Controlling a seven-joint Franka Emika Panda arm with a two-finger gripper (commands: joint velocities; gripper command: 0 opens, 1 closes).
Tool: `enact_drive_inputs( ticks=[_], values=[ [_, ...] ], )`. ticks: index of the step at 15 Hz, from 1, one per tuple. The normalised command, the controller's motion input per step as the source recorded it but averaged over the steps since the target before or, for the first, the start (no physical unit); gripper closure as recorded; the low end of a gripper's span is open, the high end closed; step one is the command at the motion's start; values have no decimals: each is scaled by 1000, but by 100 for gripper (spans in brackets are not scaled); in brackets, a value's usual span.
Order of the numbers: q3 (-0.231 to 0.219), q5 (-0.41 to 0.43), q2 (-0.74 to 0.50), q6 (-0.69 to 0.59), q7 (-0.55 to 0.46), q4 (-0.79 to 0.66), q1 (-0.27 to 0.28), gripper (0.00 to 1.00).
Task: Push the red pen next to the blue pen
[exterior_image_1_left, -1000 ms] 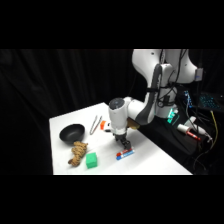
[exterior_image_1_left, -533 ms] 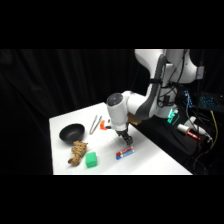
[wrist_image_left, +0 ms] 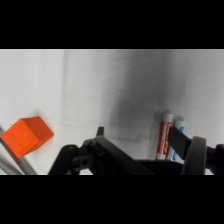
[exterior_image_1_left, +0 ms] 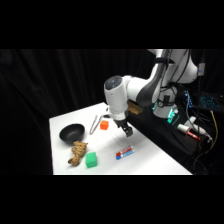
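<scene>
The red pen [wrist_image_left: 164, 135] lay right beside the blue pen [wrist_image_left: 176, 145] at the wrist view's lower right, so the push looked done. The side view showed them low in the middle, below the gripper [exterior_image_1_left: 126, 131], whose grip could not be told

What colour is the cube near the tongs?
Orange-red; the cube shows best in the wrist view.

the claw [exterior_image_1_left: 128, 132] hangs above the table [exterior_image_1_left: 150, 160], up-left of the red pen [exterior_image_1_left: 122, 153] and blue pen [exterior_image_1_left: 127, 150].
</scene>
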Motion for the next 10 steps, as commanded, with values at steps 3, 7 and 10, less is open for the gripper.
enact_drive_inputs(
  ticks=[3, 7, 10],
  values=[
    [79, -123, -353, -217, 92, -88, -120, 0],
    [92, -86, -301, -143, 59, -91, -130, 0],
    [87, -103, -232, -46, 174, -84, -110, 0]
  ],
)
